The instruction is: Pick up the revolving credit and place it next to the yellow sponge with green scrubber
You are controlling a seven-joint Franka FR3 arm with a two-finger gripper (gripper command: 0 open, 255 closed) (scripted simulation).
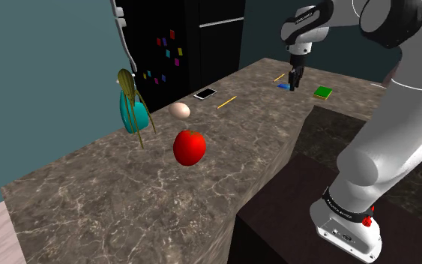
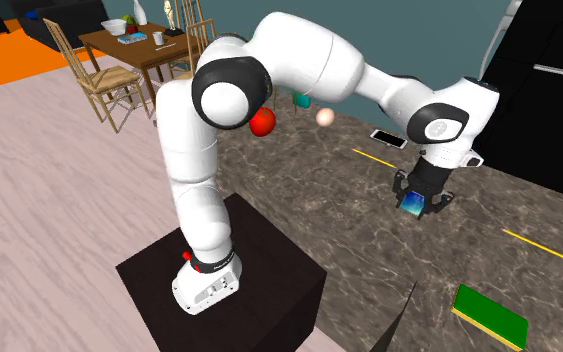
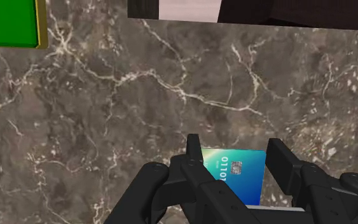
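1 card [image 3: 234, 184] in tool [image 3: 234, 154] — 1 sponge [image 3: 6, 22]

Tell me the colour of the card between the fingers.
The card fades green to blue; clearest in the wrist view.

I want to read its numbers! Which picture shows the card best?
The wrist view: the card sits clasped in the gripper, chip and digits facing the camera. The shoulder view shows it as a tiny blue speck; the second exterior view, a small blue-green patch.
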